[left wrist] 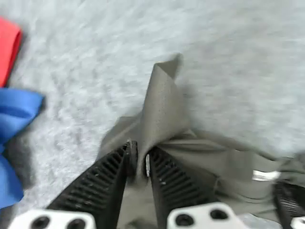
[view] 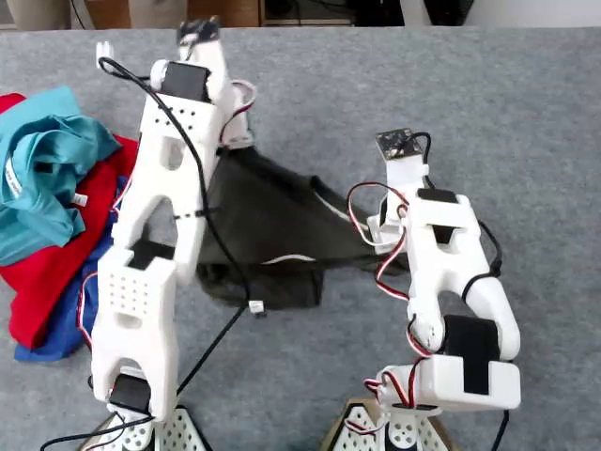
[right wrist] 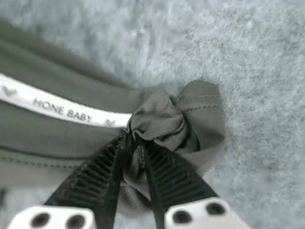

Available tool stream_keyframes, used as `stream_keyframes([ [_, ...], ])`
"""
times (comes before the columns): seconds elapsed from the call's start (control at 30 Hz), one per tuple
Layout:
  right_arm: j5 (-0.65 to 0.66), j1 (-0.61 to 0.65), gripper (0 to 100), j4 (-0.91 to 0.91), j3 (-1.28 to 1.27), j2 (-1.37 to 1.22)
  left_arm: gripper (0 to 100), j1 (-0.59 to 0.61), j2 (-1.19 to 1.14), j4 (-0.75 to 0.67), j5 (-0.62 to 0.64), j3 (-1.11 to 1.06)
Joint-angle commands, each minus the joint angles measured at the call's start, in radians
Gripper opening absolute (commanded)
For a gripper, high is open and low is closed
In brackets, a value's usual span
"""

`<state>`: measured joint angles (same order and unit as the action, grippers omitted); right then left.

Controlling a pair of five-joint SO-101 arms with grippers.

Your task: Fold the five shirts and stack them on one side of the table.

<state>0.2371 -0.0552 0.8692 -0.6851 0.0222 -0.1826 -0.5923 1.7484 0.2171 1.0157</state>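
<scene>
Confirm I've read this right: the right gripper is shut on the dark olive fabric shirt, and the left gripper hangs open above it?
Not quite. The left gripper is not open above it: the left wrist view shows it shut on a fold of the dark olive fabric shirt. The right gripper is shut on the shirt, as you said.

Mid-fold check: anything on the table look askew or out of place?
The dark shirt lies bunched and crooked, pinched by the left end effector and the right end effector. The teal shirt, red shirt and blue shirt sit in a rumpled heap, unfolded.
</scene>
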Motion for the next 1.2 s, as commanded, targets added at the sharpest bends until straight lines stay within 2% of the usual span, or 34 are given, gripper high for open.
stream_keyframes([
  [0.0,0.072,-0.033,0.2,0.152,0.053,0.101,2,-0.063,0.127,0.012,-0.005,0.055],
  [0.1,0.161,-0.102,0.2,0.296,0.079,0.245,2,-0.144,0.154,0.012,-0.005,0.058],
  [0.3,0.512,-0.255,0.2,0.514,0.022,0.618,2,-0.301,0.140,0.005,-0.005,0.041],
  [0.43,0.744,-0.406,0.2,0.634,-0.059,0.863,2,-0.368,0.042,-0.078,-0.005,-0.018],
  [0.57,0.898,-0.575,2.7,0.701,-0.154,1.102,4,-0.436,-0.039,0.015,-0.069,-0.029],
  [0.67,0.895,-0.685,14.6,0.674,-0.234,1.288,18,-0.460,-0.048,0.015,-0.064,-0.135],
  [0.77,0.813,-0.757,24.1,0.565,-0.323,1.488,28,-0.434,0.022,0.015,-0.003,-0.227],
  [0.87,0.744,-0.766,24.0,0.460,-0.432,1.684,28,-0.390,0.127,0.014,0.003,-0.258],
  [0.97,0.733,-0.746,22.6,0.459,-0.522,1.808,28,-0.321,0.237,0.014,0.003,-0.264],
  [1.1,0.724,-0.737,22.7,0.560,-0.545,1.808,28,-0.192,0.410,0.014,0.003,-0.333],
  [1.17,0.689,-0.694,22.7,0.562,-0.535,1.774,28,-0.114,0.473,0.012,0.003,-0.414],
])
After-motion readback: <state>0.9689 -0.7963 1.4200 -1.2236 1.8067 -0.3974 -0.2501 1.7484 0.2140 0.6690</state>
